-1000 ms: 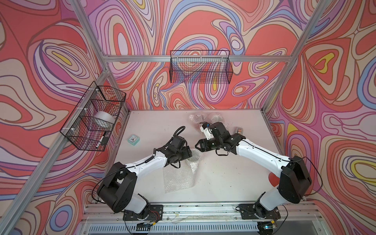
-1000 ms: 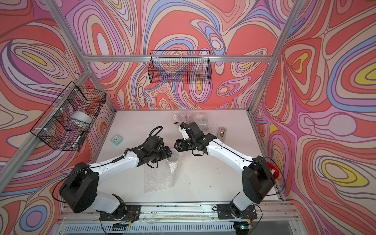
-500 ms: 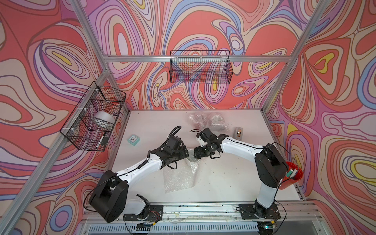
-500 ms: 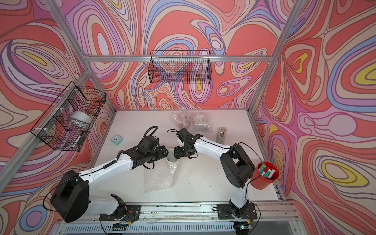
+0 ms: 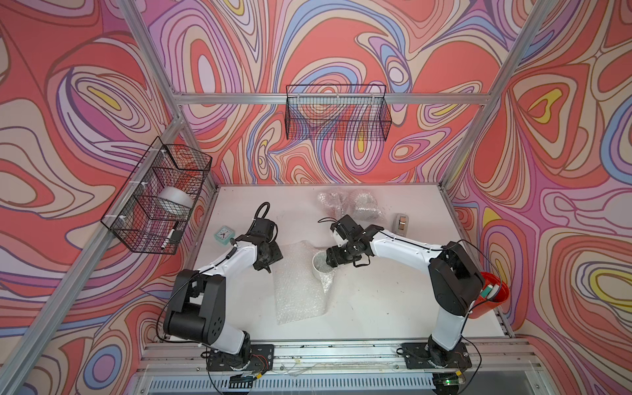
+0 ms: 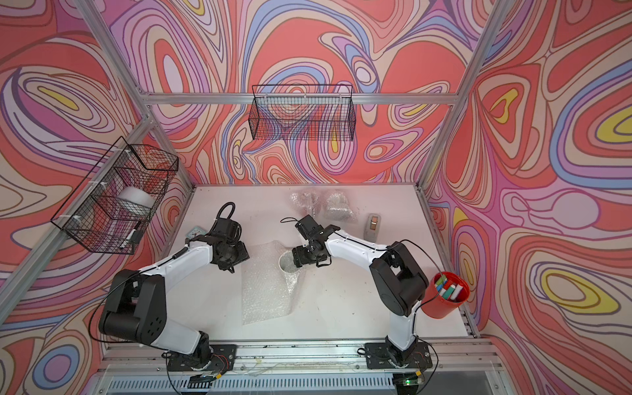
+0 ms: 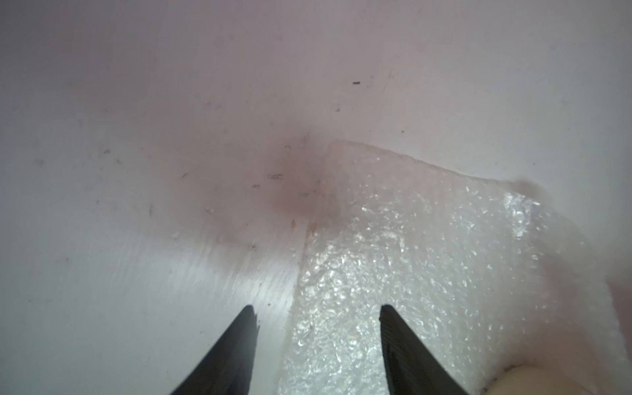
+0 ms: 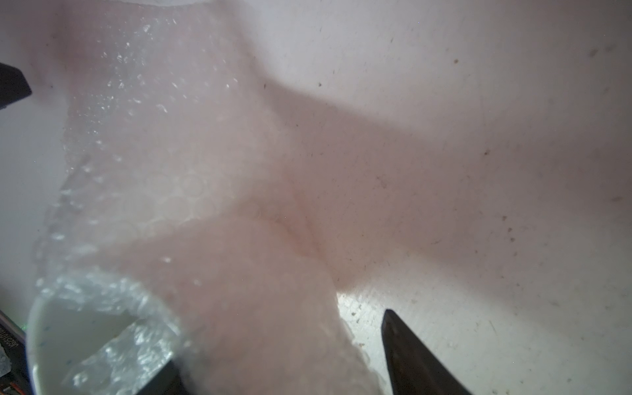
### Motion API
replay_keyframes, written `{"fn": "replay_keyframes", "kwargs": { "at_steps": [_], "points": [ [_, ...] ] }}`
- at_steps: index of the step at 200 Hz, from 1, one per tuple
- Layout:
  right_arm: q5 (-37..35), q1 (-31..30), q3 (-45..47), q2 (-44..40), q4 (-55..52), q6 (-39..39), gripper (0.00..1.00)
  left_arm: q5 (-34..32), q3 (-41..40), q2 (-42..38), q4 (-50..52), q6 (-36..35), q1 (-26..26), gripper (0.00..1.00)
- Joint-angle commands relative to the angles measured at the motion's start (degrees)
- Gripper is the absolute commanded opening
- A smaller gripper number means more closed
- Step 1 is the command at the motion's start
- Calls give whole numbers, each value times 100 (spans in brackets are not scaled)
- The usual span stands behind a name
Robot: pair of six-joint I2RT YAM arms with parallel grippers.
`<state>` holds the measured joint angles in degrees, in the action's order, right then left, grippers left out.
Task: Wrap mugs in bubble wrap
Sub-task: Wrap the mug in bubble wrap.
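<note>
We see the white ceramic mug point(image 5: 318, 268) standing upright near the middle of the white table point(image 5: 383, 307). It stands on the far end of a clear rectangular bubble wrap sheet point(image 5: 295, 294), and a fold of that sheet is tucked into its mouth. The right pincer point(image 8: 280, 337) is spread across the mug's wrap-covered wall, one finger at the mouth, the other outside and clear of it. The left pincer point(image 7: 318, 309) is spread too, its tips straddling the sheet's edge on the left arm's side.
</note>
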<state>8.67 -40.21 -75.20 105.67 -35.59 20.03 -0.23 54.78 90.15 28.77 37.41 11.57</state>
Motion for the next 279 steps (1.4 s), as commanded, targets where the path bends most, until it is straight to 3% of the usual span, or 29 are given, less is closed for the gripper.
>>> {"fn": "replay_keyframes", "kwargs": {
  "at_steps": [1,27,108,138,160,225,279],
  "points": [
    [-22,-23,-83,140,-145,10,73,-140,522,448,363,-552,-50,58],
    [20,-23,-78,115,-114,33,73,-98,924,958,466,-735,-59,54],
    [81,-40,-84,100,-114,29,72,-312,1353,1688,726,-842,-85,53],
    [80,-40,-94,96,-123,53,72,-95,1308,1818,605,-833,-91,45],
    [110,-40,-92,96,-114,54,72,60,1251,1858,508,-813,-85,32],
    [100,-66,-121,154,-177,46,72,1135,745,939,-290,-700,-85,0],
    [130,-93,-122,208,-201,114,72,2631,-202,-535,-1620,-98,-11,0]
  ]
}}
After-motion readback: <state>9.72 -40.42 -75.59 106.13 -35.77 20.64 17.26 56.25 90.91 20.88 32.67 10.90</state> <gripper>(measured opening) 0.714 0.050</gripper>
